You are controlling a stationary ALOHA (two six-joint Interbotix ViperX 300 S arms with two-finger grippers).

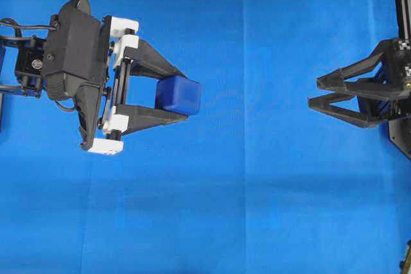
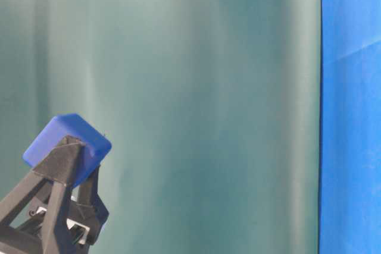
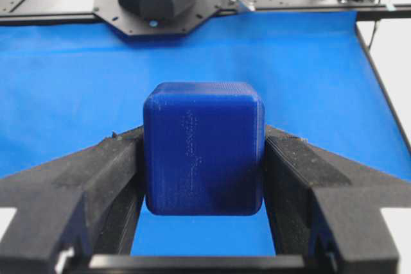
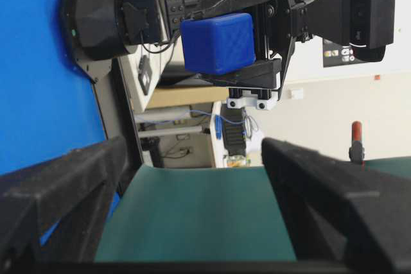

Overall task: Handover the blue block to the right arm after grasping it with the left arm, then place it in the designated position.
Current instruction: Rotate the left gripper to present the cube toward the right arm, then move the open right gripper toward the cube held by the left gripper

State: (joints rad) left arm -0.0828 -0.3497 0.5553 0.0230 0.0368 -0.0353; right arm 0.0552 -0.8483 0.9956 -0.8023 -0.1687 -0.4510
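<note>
The blue block (image 1: 179, 95) is being gripped between the fingers of the left end effector (image 1: 182, 94) and is being held up above the blue worktop (image 1: 244, 210), presented toward the right end effector (image 1: 319, 92), which is being kept wide open and well apart. The handover step is being prepared; next, the open fingers would need bringing around the block's free faces before release.
</note>
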